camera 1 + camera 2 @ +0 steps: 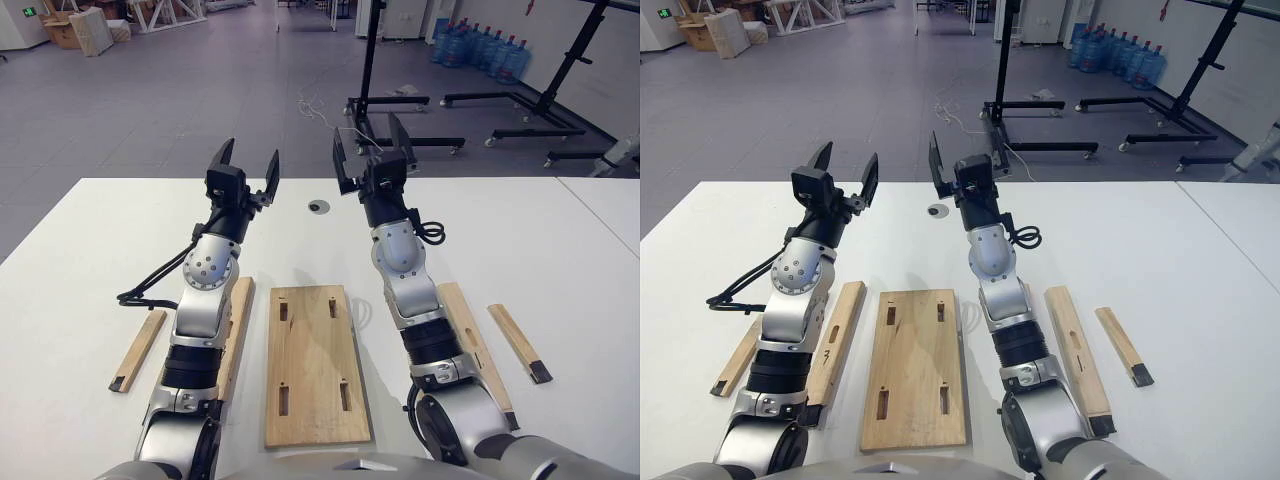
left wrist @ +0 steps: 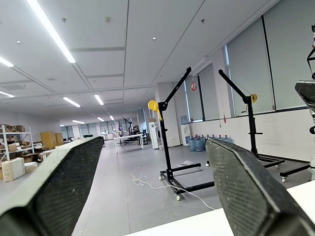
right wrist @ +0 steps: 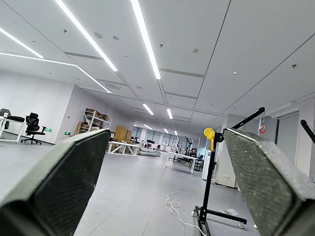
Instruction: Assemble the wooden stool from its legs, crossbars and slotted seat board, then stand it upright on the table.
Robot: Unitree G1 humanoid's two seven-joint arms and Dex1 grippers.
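A slotted seat board (image 1: 315, 365) lies flat on the white surface (image 1: 560, 260), nearest the robot, between its arms. A left leg (image 1: 240, 310) and a right leg (image 1: 468, 335) lie beside it, each partly under an arm. The left crossbar (image 1: 140, 350) and right crossbar (image 1: 518, 342) lie farther out. Beyond them, the left pincer (image 1: 250, 158) and right pincer (image 1: 366, 135) hang above the surface, both released and empty. Nothing is joined yet. A sound first move is probably to grip one leg across its narrow width, near the middle, so it lifts level.
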